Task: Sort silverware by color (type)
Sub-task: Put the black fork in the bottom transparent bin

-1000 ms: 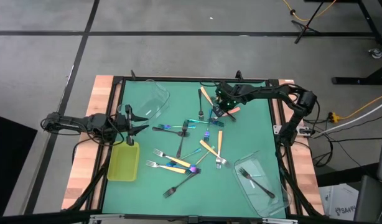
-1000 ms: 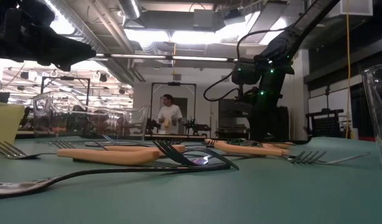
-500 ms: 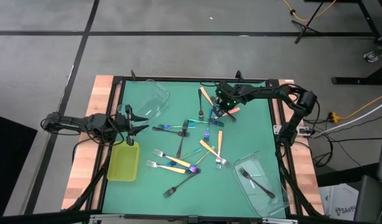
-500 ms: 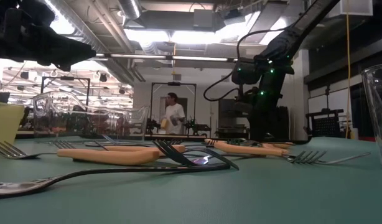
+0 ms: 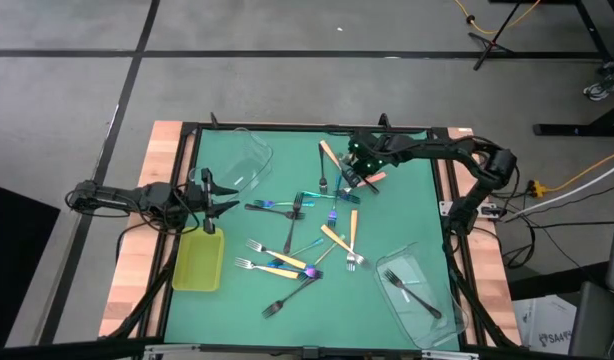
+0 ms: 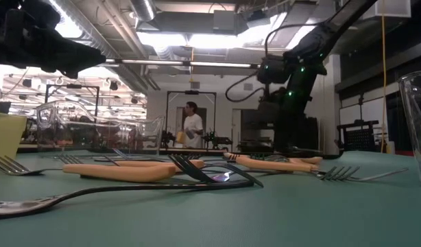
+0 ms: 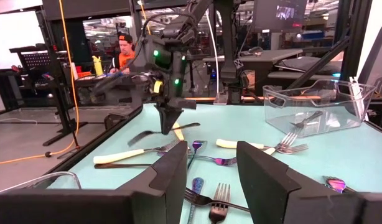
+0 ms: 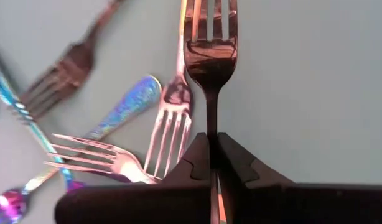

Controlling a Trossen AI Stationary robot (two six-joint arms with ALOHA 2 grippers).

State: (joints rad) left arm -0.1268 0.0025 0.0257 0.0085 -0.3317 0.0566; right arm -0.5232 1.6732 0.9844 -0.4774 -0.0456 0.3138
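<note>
While clamped, right tool (image 8: 213,163), dark fork (image 8: 211,50)

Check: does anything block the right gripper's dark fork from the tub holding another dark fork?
Nothing visible. The right gripper holds the dark fork lifted; only flat forks lie before the tub.

Two dark jointed arms w/ green LEDs, black cables, matte claws.
</note>
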